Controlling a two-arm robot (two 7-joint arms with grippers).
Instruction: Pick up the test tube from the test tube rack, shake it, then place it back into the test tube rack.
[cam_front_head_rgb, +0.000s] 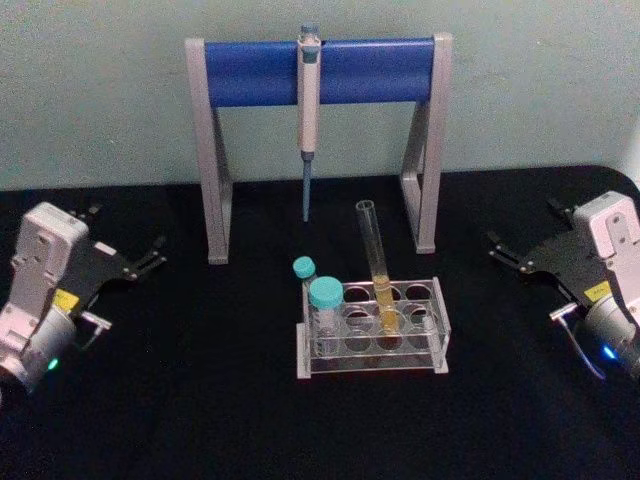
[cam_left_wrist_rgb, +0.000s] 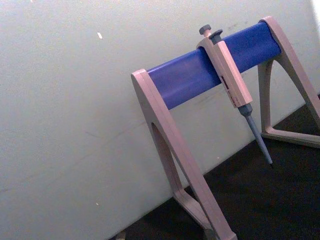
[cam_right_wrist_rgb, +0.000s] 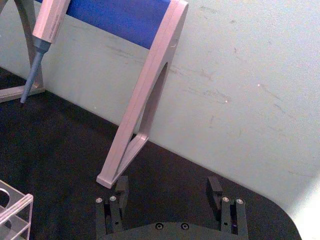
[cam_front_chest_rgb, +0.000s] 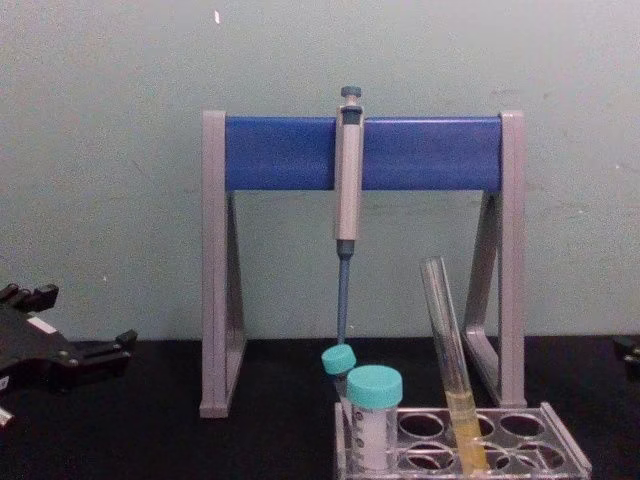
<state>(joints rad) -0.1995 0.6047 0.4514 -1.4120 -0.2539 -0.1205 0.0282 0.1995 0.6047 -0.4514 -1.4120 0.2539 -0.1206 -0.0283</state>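
While parked well apart from the rack (cam_front_head_rgb: 372, 363) at lower centre, spread apart and empty: left end effector (cam_front_head_rgb: 128, 237) at left edge, right end effector (cam_front_head_rgb: 522, 226) at right edge. Leaning in a rack hole, untouched: tube (cam_front_head_rgb: 378, 265), yellow liquid low. Apparently not yet begun; ahead: lifting, shaking, returning.

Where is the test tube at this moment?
Near the middle of the head view, the test tube stands tilted in the test tube rack, just right of the two teal-capped vials and in front of the pipette stand.
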